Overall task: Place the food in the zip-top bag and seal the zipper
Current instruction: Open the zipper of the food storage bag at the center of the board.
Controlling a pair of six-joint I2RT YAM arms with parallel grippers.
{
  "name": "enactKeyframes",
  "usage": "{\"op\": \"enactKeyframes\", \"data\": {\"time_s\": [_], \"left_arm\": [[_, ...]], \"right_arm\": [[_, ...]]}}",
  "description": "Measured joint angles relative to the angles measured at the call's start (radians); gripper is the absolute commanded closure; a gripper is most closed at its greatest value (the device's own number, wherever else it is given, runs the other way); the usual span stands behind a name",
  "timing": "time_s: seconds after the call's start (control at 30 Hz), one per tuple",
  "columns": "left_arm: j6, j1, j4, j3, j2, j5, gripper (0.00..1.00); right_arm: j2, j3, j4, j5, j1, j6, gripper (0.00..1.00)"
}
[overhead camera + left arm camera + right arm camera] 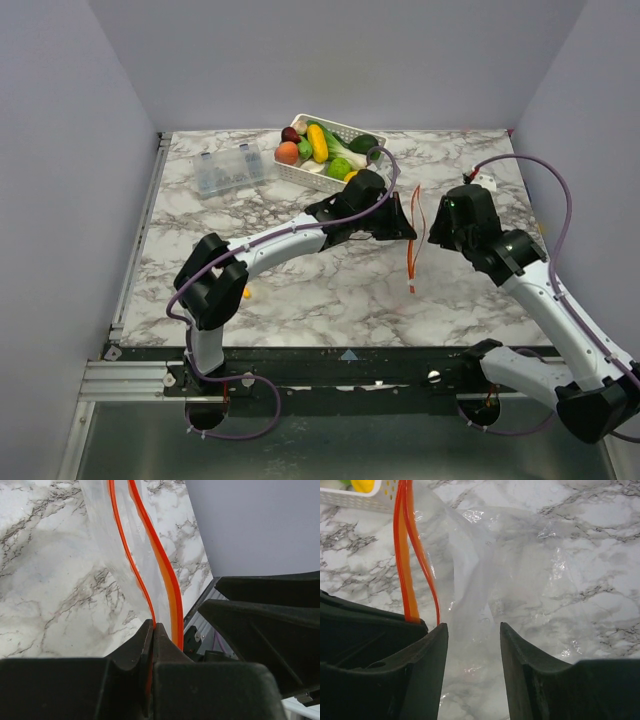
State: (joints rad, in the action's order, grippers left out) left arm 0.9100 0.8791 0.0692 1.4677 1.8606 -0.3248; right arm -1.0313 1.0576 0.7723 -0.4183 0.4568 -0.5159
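Meanwhile, on a grey-veined white marble surface (330, 290) boxed by plain grey walls (330, 60), the left claw (151, 630) pinches the thin orange zipper (165, 575) of the crinkled clear zip-top bag (520, 555). The right claw (472, 630) gapes just beside it, and the food (318, 142) sits beyond the left claw.

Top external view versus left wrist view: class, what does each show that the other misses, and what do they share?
Top only: the basket of toy food and the clear box. Left wrist only: how the left hand pinches shut on one strip of the zipper. Both: the orange zipper and the marble table.
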Motion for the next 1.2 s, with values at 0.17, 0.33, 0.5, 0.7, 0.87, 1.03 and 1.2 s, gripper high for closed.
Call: {"op": "enactKeyframes", "data": {"time_s": [0.17,0.33,0.5,0.7,0.87,1.03,1.2], "left_arm": [[0.018,0.0,-0.012,0.0,0.0,-0.01,1.0],[0.034,0.0,-0.024,0.001,0.0,-0.024,1.0],[0.04,0.004,-0.02,0.013,0.007,-0.029,1.0],[0.041,0.006,-0.019,0.013,0.02,-0.029,1.0],[0.048,0.006,-0.02,0.028,0.042,-0.03,1.0],[0.052,0.007,-0.021,0.051,0.057,-0.031,1.0],[0.038,-0.003,-0.006,0.076,0.061,-0.031,1.0]], "right_arm": [[0.023,0.0,-0.008,0.058,0.0,0.0,0.5],[-0.009,-0.005,-0.043,0.072,0.0,0.006,0.5],[-0.098,-0.007,-0.072,0.068,0.0,0.019,0.5],[-0.153,0.004,-0.071,0.025,0.011,0.027,0.57],[-0.212,0.049,-0.032,-0.068,0.066,0.031,0.77],[-0.21,0.068,0.001,-0.137,0.106,0.027,0.99],[-0.157,0.068,0.024,-0.234,0.107,0.011,0.99]]}}
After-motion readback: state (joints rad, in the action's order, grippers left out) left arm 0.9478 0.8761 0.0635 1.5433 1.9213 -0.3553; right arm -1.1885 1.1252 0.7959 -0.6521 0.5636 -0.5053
